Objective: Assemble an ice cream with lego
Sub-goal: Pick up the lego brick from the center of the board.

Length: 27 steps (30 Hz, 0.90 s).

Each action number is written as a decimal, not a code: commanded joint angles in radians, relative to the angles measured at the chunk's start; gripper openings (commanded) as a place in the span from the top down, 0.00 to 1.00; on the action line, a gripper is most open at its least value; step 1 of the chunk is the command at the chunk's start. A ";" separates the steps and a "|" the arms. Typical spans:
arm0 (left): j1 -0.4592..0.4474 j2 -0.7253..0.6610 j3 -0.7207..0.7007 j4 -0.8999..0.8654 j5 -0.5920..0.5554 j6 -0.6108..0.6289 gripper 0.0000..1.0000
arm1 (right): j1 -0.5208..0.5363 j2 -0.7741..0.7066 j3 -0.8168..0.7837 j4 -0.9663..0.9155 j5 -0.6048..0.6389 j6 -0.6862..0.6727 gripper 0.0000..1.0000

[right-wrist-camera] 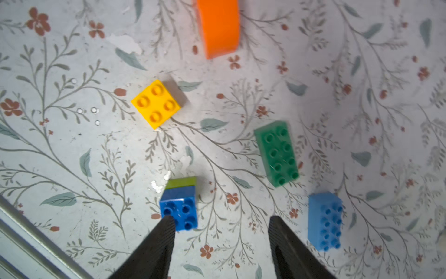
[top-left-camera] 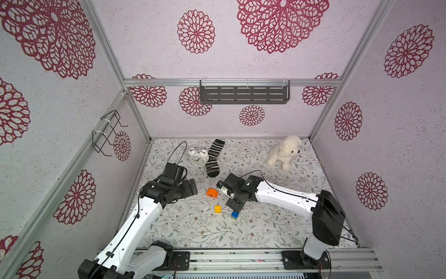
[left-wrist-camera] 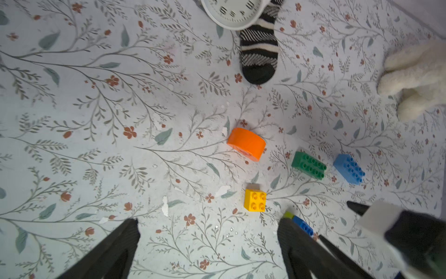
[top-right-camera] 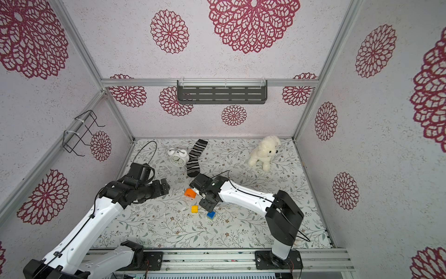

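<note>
Pale walls printed with crimson lace rosettes enclose a worktop (top-left-camera: pixel 265 224) covered in a matte leaf-and-flower print. Black numerals ring the white dial of an alarm clock (left-wrist-camera: pixel 231 12), which stands beside a striped knit sock (left-wrist-camera: pixel 259 48); a fluffy white plush dog (top-left-camera: pixel 286 152) sits apart. Loose between the arms lie a glossy orange half-round brick (left-wrist-camera: pixel 246 143), a studded yellow square brick (right-wrist-camera: pixel 156 103), a dark green long brick (right-wrist-camera: pixel 277 153), a light blue long brick (right-wrist-camera: pixel 324 221), and a blue brick (right-wrist-camera: pixel 179 210) pressed onto a lime brick (right-wrist-camera: pixel 181 182). The left hand (left-wrist-camera: pixel 208 220) gapes wide, empty. The right hand (right-wrist-camera: pixel 220 218) stands parted and empty, one fingertip at the blue brick's corner.
</note>
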 commanded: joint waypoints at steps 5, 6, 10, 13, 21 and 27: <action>-0.229 0.128 0.003 0.015 -0.033 -0.215 0.09 | -0.129 -0.214 -0.191 0.105 0.109 0.086 0.36; -0.254 0.153 0.003 0.029 -0.037 -0.242 0.10 | -0.142 -0.236 -0.214 0.126 0.106 0.087 0.36; -0.333 0.284 0.032 0.072 -0.058 -0.306 0.13 | -0.175 -0.298 -0.284 0.195 0.083 0.080 0.37; -0.384 0.416 0.096 0.067 -0.088 -0.307 0.13 | -0.187 -0.323 -0.312 0.224 0.076 0.069 0.38; -0.416 0.644 0.206 0.037 -0.102 -0.297 0.21 | -0.225 -0.370 -0.345 0.260 0.071 0.059 0.42; -0.423 0.702 0.189 0.087 -0.069 -0.329 0.26 | -0.248 -0.397 -0.367 0.276 0.058 0.061 0.43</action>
